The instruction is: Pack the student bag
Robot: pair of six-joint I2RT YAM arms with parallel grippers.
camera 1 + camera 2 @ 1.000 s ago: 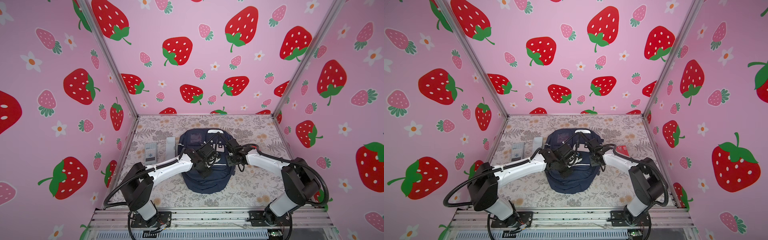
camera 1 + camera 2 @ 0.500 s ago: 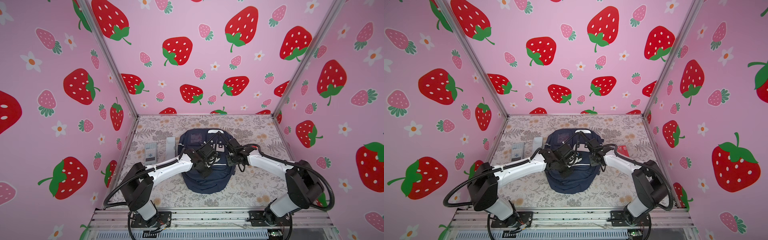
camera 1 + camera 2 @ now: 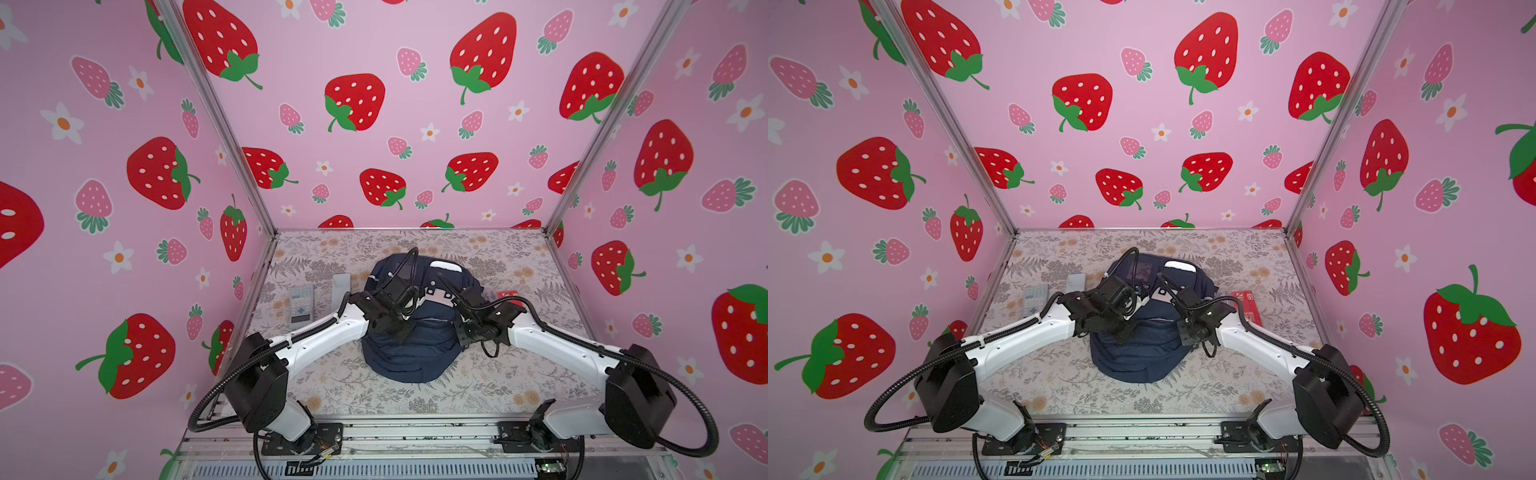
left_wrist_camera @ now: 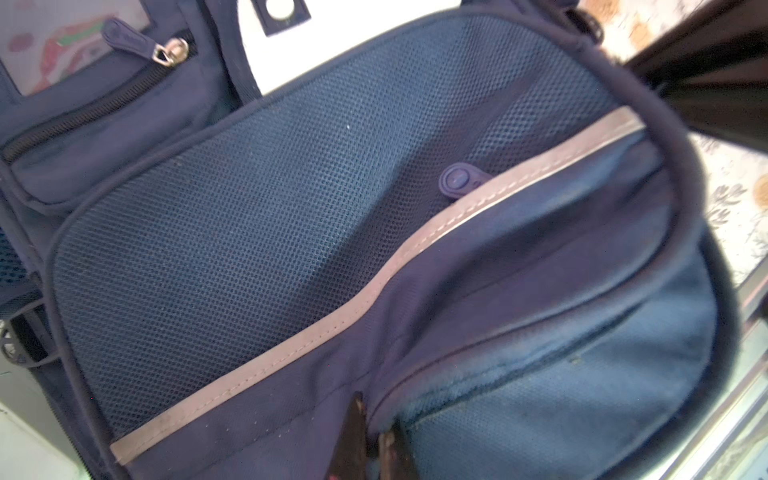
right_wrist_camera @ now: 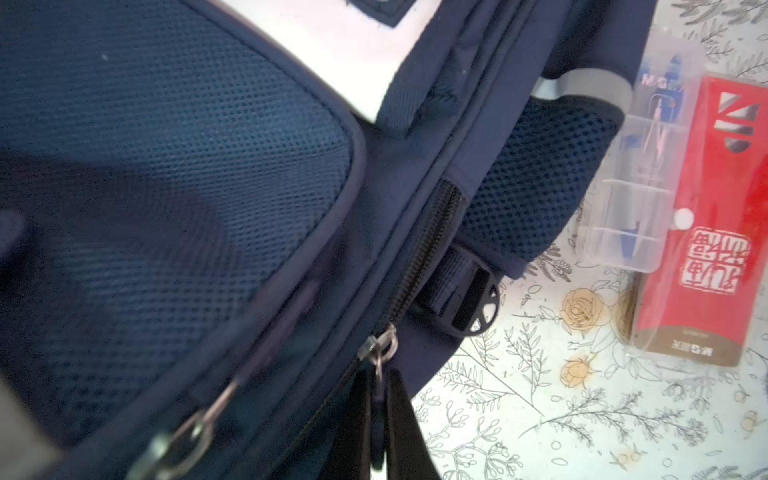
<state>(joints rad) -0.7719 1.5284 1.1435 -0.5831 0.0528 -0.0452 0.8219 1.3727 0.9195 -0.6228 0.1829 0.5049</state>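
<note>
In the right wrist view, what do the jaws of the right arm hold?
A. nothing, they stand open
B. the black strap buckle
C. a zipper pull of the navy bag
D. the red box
C: the jaws of the right gripper are shut on the zipper pull at the side of the student bag, while the red box lies apart from them.
</note>
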